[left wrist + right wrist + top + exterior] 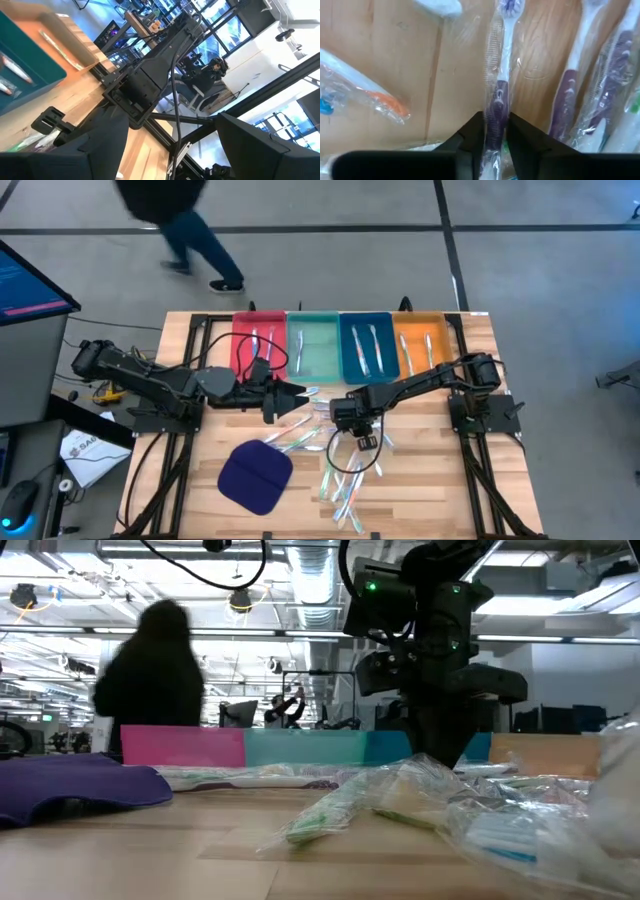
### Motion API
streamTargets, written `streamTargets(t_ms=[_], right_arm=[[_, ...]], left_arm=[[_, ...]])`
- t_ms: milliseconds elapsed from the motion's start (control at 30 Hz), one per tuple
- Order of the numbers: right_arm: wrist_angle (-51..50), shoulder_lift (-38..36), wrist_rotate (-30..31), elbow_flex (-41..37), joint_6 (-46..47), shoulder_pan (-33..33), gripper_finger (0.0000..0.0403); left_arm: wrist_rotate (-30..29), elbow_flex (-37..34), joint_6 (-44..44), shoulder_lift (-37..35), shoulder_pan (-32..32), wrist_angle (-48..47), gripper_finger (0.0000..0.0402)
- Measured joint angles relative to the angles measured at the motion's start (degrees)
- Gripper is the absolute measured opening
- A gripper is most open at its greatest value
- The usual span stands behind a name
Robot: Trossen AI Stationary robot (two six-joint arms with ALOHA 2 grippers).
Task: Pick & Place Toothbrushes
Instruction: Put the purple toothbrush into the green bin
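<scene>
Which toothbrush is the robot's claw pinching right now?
The purple-handled toothbrush in clear wrap, squeezed between the right claw's fingers. The other purple ones lie off to the side, untouched.

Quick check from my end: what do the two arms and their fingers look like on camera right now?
Both arms are dark, nearly black, jointed links. The left arm and right arm each carry loose black cables looping beside the links. The right gripper has two flat, dark, wedge-shaped fingers. In the low view the right arm's housing shows small green indicator lights.
</scene>
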Motion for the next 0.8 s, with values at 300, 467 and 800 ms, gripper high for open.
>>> streamTargets(t_ms=[300,467,800], right_arm=[[-0.50,-3.65,-1.14,-0.35,2.86,0.17,0.0010],[-0.92,-7.06,-0.67,-0.24,6.06,-0.13,0.0021],[0.02,-13.22,-0.43,-0.15,12.04,-0.32,0.0015]], left_arm=[[-0.02,0.00,0.92,0.00,0.02,0.57,0.0297],[-1.56,0.00,1.03,0.00,0.02,0.83,0.0297],[-4.38,0.00,4.23,-0.01,0.02,2.02,0.0297]])
